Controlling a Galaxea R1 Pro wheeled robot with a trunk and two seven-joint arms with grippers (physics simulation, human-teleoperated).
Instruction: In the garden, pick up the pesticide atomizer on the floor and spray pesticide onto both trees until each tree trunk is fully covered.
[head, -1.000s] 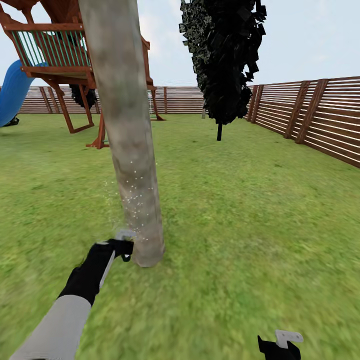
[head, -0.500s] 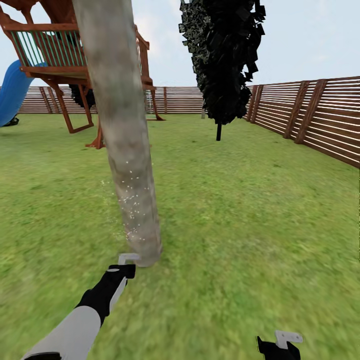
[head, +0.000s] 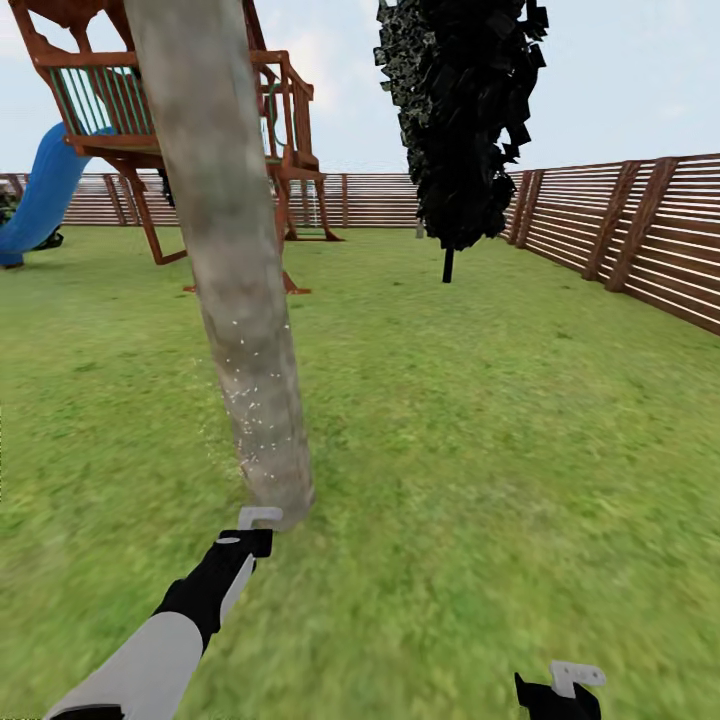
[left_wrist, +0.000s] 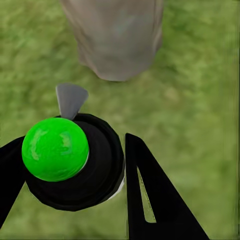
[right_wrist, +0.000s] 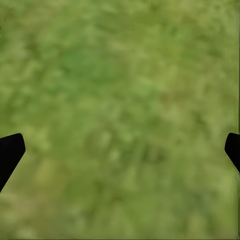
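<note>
One tree trunk (head: 235, 300), thick, mottled grey-brown and leaning, rises from the grass floor (head: 450, 450) just ahead of me. White spray specks dot its lower part. My left gripper (head: 248, 542) is shut on the pesticide atomizer (head: 260, 518), whose pale grey spray head points at the trunk's base from a short gap. In the left wrist view the atomizer (left_wrist: 75, 160) shows its bright green spot and dark body between the black fingers (left_wrist: 150, 195), with the trunk base (left_wrist: 115, 40) beyond. My right gripper (head: 560, 690) hangs low at the right, open over bare grass (right_wrist: 120, 110).
A brown slat fence (head: 640, 240) rings the lawn at the right and back. A black-leaved cone tree (head: 460, 110) stands behind on the right. A wooden play tower (head: 150, 110) with a blue slide (head: 40, 195) stands behind the trunk on the left.
My left arm has drawn back from the trunk's base with the atomizer still held. The head view has shifted a little, so the fence and play tower sit further right.
</note>
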